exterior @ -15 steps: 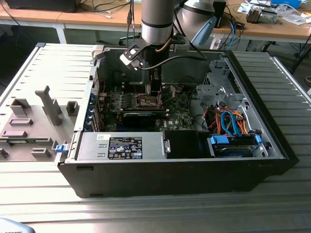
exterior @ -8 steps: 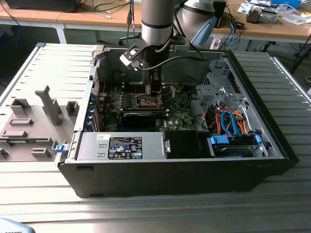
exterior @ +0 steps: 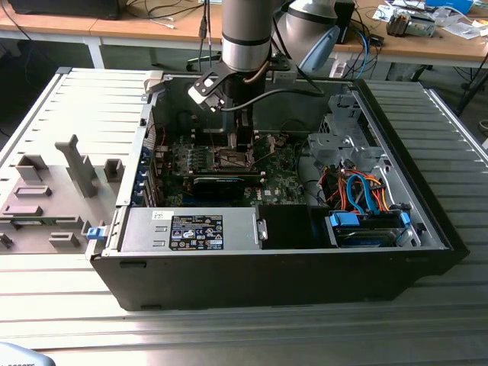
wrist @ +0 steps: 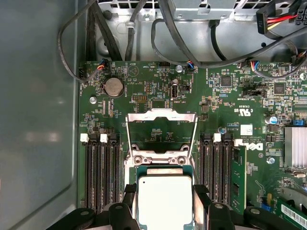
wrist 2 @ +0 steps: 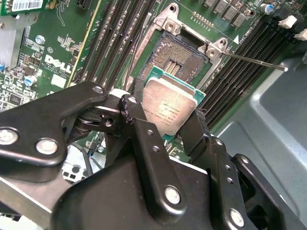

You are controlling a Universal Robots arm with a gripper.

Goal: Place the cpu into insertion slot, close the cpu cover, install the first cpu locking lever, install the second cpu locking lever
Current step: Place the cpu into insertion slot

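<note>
While in the claw [wrist 2: 164,116], silvery green-edged cpu [wrist 2: 171,104].

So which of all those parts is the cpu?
Look inside the open computer case at the green motherboard. Near its square insertion slot, the gripper holds the cpu, a small flat square with a silvery top, unlike the long black memory slots beside it.
</note>
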